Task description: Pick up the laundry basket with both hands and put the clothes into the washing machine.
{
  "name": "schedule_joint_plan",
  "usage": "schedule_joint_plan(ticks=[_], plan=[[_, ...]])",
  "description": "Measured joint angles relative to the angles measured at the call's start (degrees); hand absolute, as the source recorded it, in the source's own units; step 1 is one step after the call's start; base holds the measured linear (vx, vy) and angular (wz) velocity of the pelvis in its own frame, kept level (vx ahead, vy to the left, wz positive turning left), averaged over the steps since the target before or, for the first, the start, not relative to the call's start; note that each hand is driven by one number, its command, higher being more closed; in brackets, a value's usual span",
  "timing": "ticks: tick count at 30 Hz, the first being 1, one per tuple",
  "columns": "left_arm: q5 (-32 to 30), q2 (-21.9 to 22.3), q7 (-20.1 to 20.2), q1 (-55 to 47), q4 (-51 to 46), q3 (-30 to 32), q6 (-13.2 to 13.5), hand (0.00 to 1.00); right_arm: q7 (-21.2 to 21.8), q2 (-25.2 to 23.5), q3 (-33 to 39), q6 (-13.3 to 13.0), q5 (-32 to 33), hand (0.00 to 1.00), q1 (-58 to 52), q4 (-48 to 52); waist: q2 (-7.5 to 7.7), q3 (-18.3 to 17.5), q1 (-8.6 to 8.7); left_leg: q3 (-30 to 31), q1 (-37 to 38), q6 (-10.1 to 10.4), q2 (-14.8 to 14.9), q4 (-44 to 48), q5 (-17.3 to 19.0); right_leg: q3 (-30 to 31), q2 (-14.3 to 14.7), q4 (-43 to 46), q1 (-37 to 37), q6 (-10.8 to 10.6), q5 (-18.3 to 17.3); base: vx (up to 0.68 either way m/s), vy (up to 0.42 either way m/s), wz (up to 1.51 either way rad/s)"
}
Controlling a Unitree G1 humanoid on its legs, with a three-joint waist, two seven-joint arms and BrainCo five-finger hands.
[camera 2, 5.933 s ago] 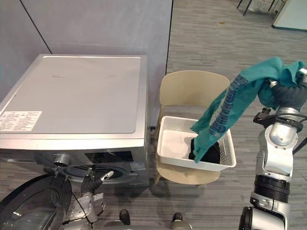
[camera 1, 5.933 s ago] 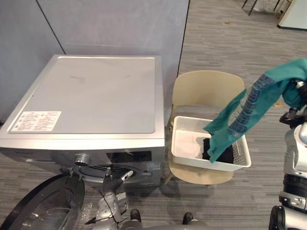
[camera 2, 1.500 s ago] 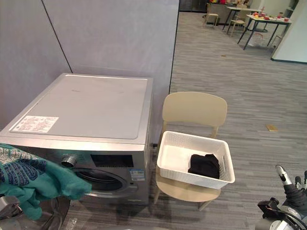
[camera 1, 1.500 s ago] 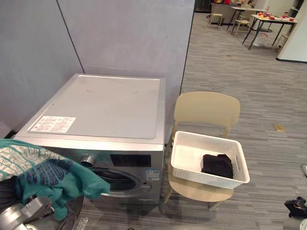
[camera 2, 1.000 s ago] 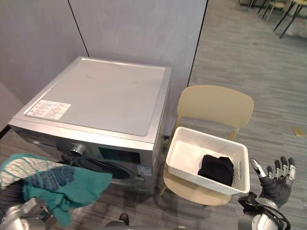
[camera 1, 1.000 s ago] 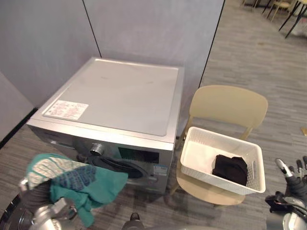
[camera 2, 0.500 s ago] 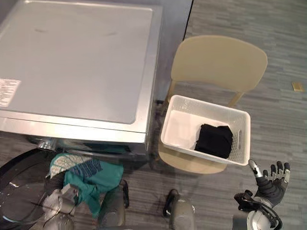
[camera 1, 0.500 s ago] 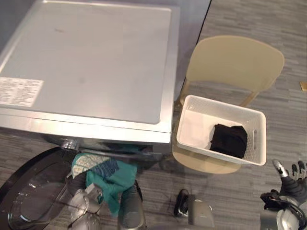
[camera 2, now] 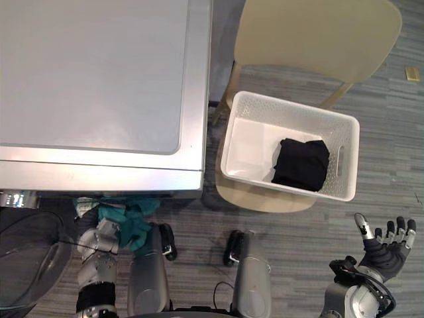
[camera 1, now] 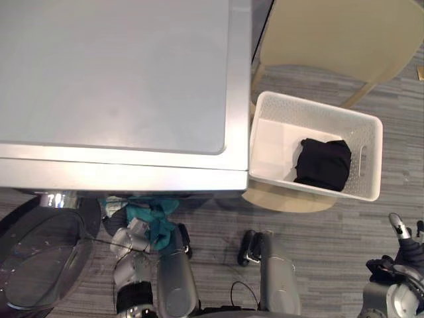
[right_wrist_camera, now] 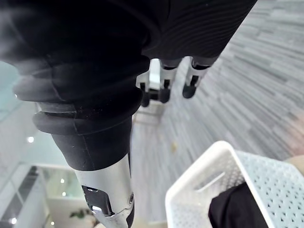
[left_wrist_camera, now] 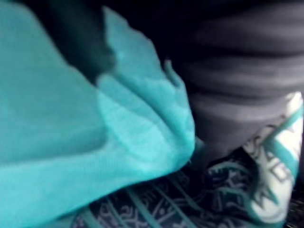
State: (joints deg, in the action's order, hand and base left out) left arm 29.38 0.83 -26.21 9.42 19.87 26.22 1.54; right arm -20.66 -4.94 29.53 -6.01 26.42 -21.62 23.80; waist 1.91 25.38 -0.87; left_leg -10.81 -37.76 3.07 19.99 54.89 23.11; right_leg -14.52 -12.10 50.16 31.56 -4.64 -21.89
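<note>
We count one washing machine (camera 1: 112,73). Beside the machine we count one chair (camera 1: 331,33) and one white basket (camera 1: 271,149). We count two clothes: one black cloth (camera 1: 323,163) at the machine's side and one teal cloth (camera 1: 154,213) at its front. There is one round glass door (camera 1: 33,271), also at the machine's front.

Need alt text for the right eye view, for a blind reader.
From above: the robot's left hand meets a teal garment under the front edge of a silver washing machine, its glass door open alongside. A white basket holding a black garment sits on a beige chair; the right hand is open, empty.
</note>
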Motion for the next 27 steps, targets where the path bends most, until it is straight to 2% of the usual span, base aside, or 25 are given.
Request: schedule_joint_plan(ticks=[3, 5, 6, 9, 13, 16, 19, 20, 27], plan=[[3.9, -2.5, -0.8, 6.0, 4.1, 1.6, 0.0, 1.0, -0.6, 0.3, 1.5, -0.2, 0.0, 0.0, -0.1, 0.2, 0.51, 0.6, 0.22, 0.9, -4.0, -0.5, 0.1, 2.3, 0.3, 0.5, 0.0, 1.4, 3.3, -0.2, -0.1, -0.15, 0.019, -0.02], [7.7, -6.5, -1.3, 10.8, 5.7, 2.2, 0.0, 1.0, -0.9, 0.3, 2.7, -0.3, 0.0, 0.0, -0.1, 0.2, 1.31, 1.2, 0.28, 2.0, -8.1, -0.7, 0.2, 4.2, 0.4, 0.5, 0.1, 3.0, 6.7, -0.2, -0.1, -0.15, -0.011, 0.03], [8.1, -7.0, -1.4, 11.4, 5.8, 2.4, 0.0, 1.0, -1.0, 0.3, 2.8, -0.3, 0.1, 0.0, -0.1, 0.2, 1.44, 1.2, 0.29, 2.3, -8.6, -0.7, 0.2, 4.3, 0.4, 0.5, 0.2, 3.1, 7.1, -0.2, -0.1, -0.11, -0.019, 0.01], [10.4, -13.9, -1.4, 18.1, 8.8, 3.3, 0.0, 1.0, -2.3, 0.2, 4.5, -0.4, 0.1, 0.0, -0.1, 0.3, 2.07, 1.7, 0.24, 3.6, -15.0, -0.9, 1.2, 6.8, 0.5, 0.3, 1.2, 4.2, 12.0, 0.0, 0.6, -0.13, -0.014, -0.09], [10.2, -18.9, -1.5, 25.9, 9.1, 2.3, -0.3, 1.0, -2.9, 0.1, 5.6, -0.4, 0.1, 0.0, -0.1, 0.5, 2.57, 2.2, 0.28, 4.6, -20.2, -1.8, 2.0, 7.8, -0.2, 0.0, 2.1, 3.6, 16.2, 0.1, 2.6, -0.07, 0.003, -0.17], [10.2, -22.1, -1.5, 33.0, 9.1, -2.1, -0.5, 1.0, -2.9, 0.1, 6.3, -0.9, 0.1, 0.0, -0.1, 1.4, 2.83, 2.8, 0.75, 4.9, -22.4, -2.4, 2.0, 8.1, -0.7, -0.3, 2.3, 2.4, 17.6, -0.1, 4.0, 0.0, 0.027, -0.08], [10.4, -24.5, -1.3, 40.4, 9.1, -6.9, -0.5, 1.0, -2.9, 0.1, 6.3, -2.5, 0.1, 0.0, -0.1, 2.5, 2.83, 2.9, 1.39, 4.9, -24.0, -2.5, 2.0, 8.1, -0.7, -0.2, 2.9, 0.5, 18.4, -0.7, 5.2, 0.02, 0.028, -0.13], [11.1, -25.4, 0.3, 41.4, 9.1, -8.7, 0.5, 1.0, -2.9, 0.1, 6.4, -2.5, 0.1, 0.0, -0.1, 2.5, 2.94, 3.0, 1.6, 5.0, -24.5, -2.6, 2.0, 8.0, -0.8, -0.2, 3.0, -0.2, 18.7, -0.8, 5.7, 0.02, 0.02, -0.13], [12.6, -29.5, 1.4, 48.3, 9.2, -21.3, 0.1, 1.0, -2.6, 0.1, 6.4, -2.6, 0.1, 0.0, 0.0, 2.3, 2.97, 3.1, 1.35, 4.9, -28.0, -4.2, 2.3, 7.8, -1.7, -0.8, 3.9, -4.2, 20.1, -1.7, 9.3, -0.03, 0.011, -0.07]])
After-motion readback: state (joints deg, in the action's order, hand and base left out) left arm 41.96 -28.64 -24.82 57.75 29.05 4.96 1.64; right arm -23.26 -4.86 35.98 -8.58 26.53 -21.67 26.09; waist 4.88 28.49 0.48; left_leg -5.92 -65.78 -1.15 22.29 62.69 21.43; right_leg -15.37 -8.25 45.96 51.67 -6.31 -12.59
